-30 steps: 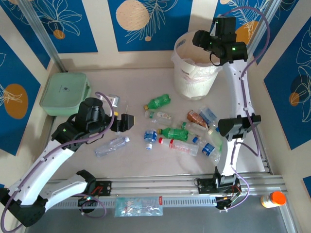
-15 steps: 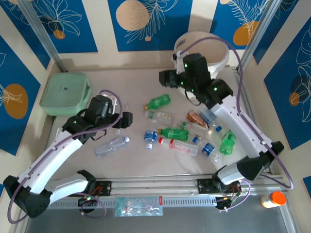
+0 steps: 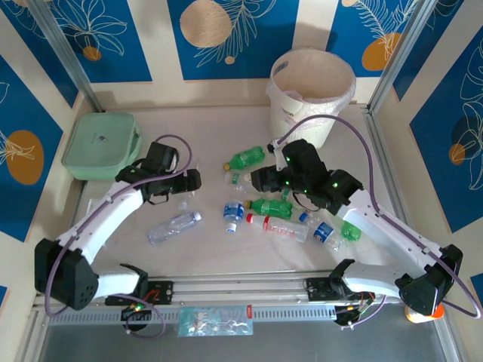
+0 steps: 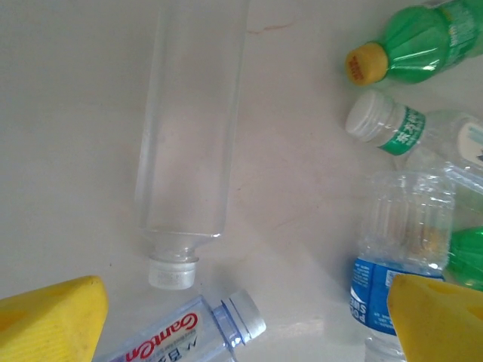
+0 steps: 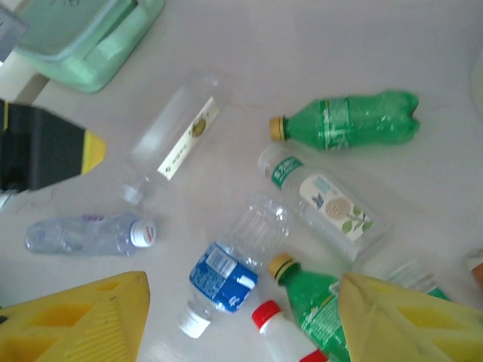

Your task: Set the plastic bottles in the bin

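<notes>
The table (image 3: 211,128) carries everything, and the 2 arms reach inward from its near edge. The left arm (image 3: 113,211) bends over the left half and the right arm (image 3: 385,226) sweeps to the middle, so each covers its own side of the litter. The bin (image 3: 300,121) stands upright at the far edge toward the right, its top open so that bottles can be dropped in from above; what lies inside I cannot tell. A pale green box (image 3: 100,145) sits lidded at the far left, apart from the work. The left gripper (image 3: 189,182) is released and empty, jaws spread wide and pointing down at a clear bottle (image 4: 192,128) that lies flat with its cap toward the gripper. It looks to be lining up on that one or on the red-lettered bottle (image 4: 177,332) just beside it. The right gripper (image 3: 256,179) is also unclenched and holds nothing. It hangs high over the main cluster, above a blue-labelled bottle (image 5: 226,275) and near a green bottle (image 5: 343,128). The bottles (image 3: 279,225) lie on their sides across the middle of the table, some touching, all well apart from the bin. By my reading most of the job is left, with each bottle needing a pick and a carry to the far right.
</notes>
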